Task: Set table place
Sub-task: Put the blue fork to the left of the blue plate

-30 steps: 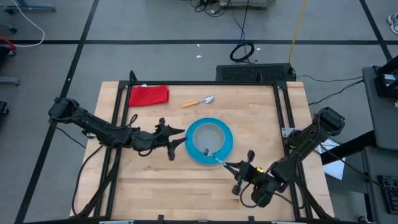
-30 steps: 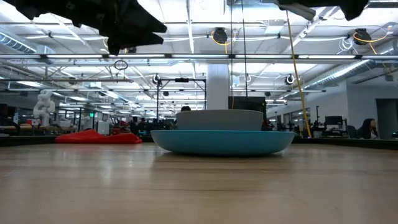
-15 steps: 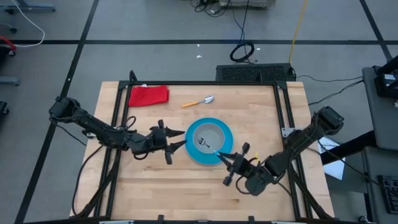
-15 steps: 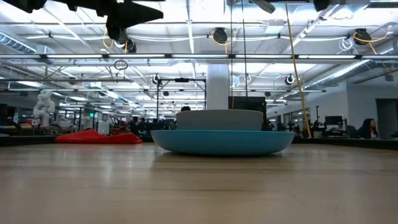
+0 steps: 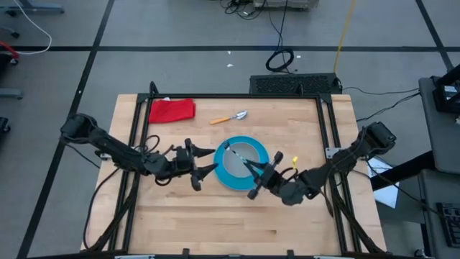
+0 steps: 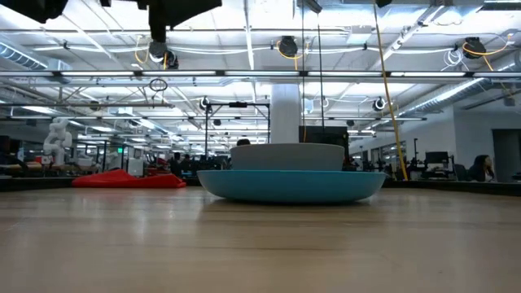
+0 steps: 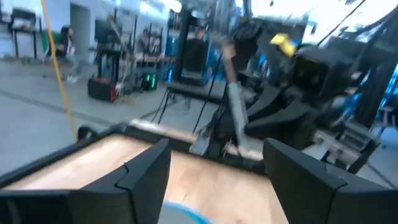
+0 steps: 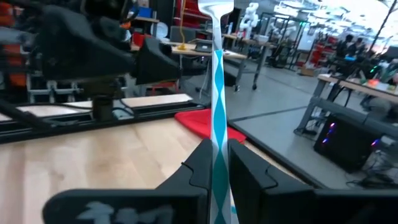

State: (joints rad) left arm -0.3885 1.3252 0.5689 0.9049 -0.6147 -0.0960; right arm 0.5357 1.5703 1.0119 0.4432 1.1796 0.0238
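Note:
A round blue plate [image 5: 231,173] sits mid-table with a grey bowl [image 5: 248,152] in it; the low view shows the plate [image 6: 291,185] resting flat and the bowl [image 6: 287,156] inside it. My right gripper [image 5: 253,171] hovers over the plate's near right part, shut on a fork [image 5: 236,154] whose head reaches over the bowl. My left gripper [image 5: 210,162] stands open just left of the plate, raised off the table, with nothing between its fingers [image 7: 146,174]. An orange-handled spoon [image 5: 228,117] lies on the wood beyond the plate. My right gripper pinches the fork's teal-and-white patterned handle [image 8: 217,140] between its two fingers [image 8: 202,165]. The fingers point about level from the table's near right and lie along the handle. The fork sticks straight out past the fingertips, head [image 8: 216,7] foremost, lifted clear above the bowl.
A red cloth [image 5: 172,109] lies at the table's far left corner. The black metal frame [image 5: 237,96] runs along the table's edges. Bare wood [image 5: 215,219] stretches between the plate and the near edge.
My right gripper has carried the fork up and toward the table's far left, from the near right of the plate to above it, turning so the fork's head now reaches over the bowl. My left gripper has risen slightly and tipped upward beside the plate.

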